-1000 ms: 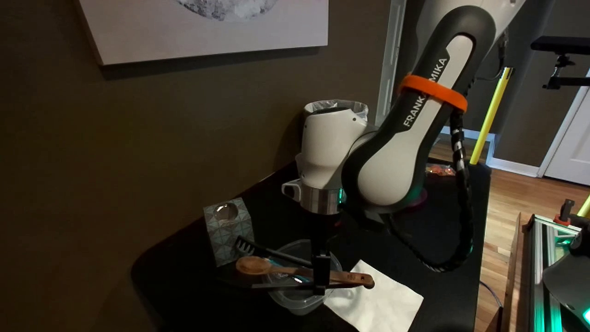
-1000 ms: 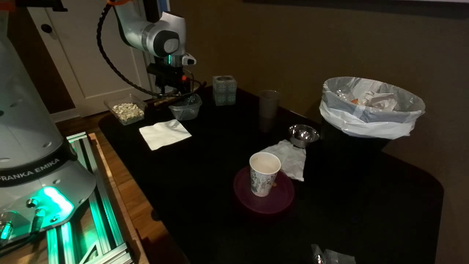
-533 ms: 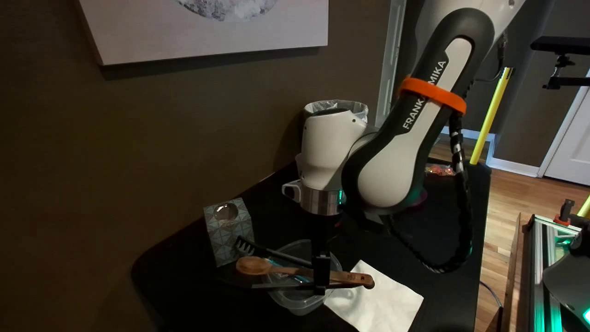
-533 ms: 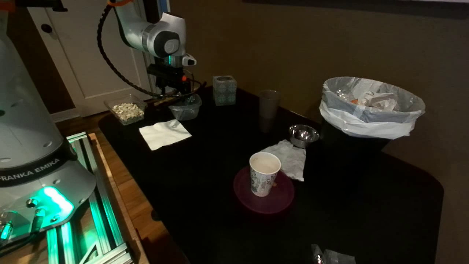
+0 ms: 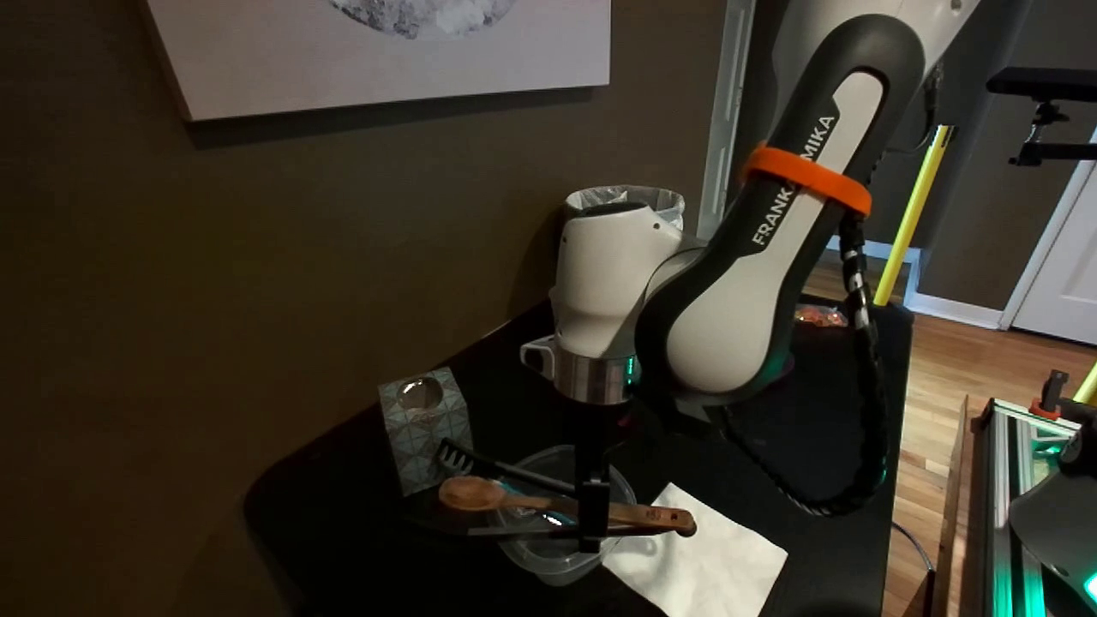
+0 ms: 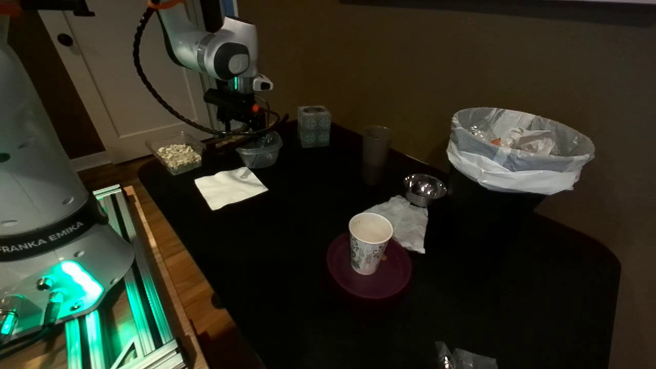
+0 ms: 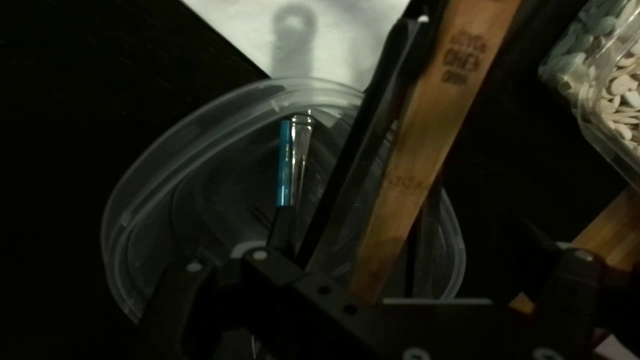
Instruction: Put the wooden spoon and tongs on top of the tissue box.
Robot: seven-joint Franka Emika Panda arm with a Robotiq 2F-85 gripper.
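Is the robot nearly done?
Nothing looks done: the greyish patterned cube-like tissue box carries neither utensil. In hand: nothing; the open black gripper is at the orange-brown wooden spoon. Left: moving it and the slim black tongs, both lying across the clear plastic container.

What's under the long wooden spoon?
There's a clear tub: the wooden spoon crosses over it. In the wrist view, the wooden spoon covers a strip of the clear tub, so I can't see what's there, or whether the white napkin reaches beneath too.

Wooden spoon [image 5: 630, 514] and dark tongs [image 5: 523, 476] lie near tissue box [image 5: 418, 439].
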